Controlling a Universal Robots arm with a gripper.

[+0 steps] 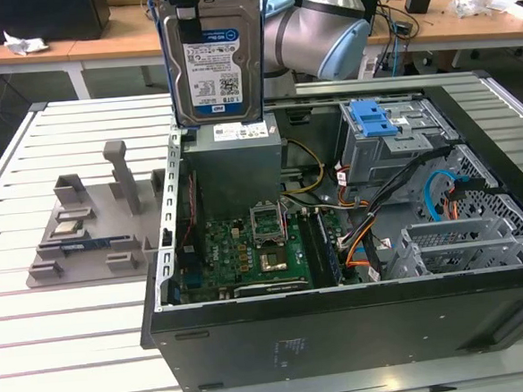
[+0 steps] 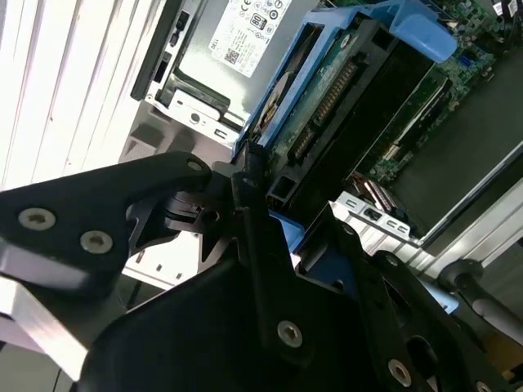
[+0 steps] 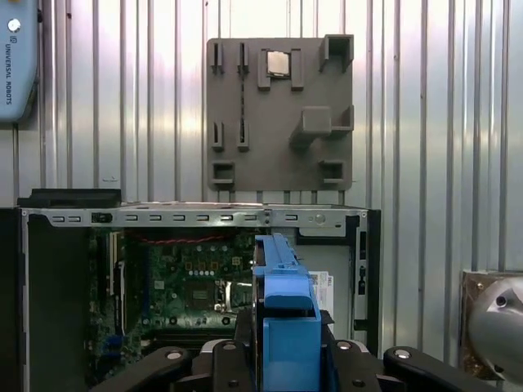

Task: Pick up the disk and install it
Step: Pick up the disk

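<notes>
The gripper (image 1: 186, 11) is holding the disk (image 1: 214, 65) upright above the power supply (image 1: 237, 166) inside the open case (image 1: 343, 334); a grey tray (image 1: 89, 230) is lying on the table (image 1: 75, 352) at the exterior view's left

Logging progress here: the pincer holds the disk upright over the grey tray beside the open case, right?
No. The exterior view shows the pincer holding the disk upright over the open case, above its power supply, not over the grey tray beside it.
</notes>
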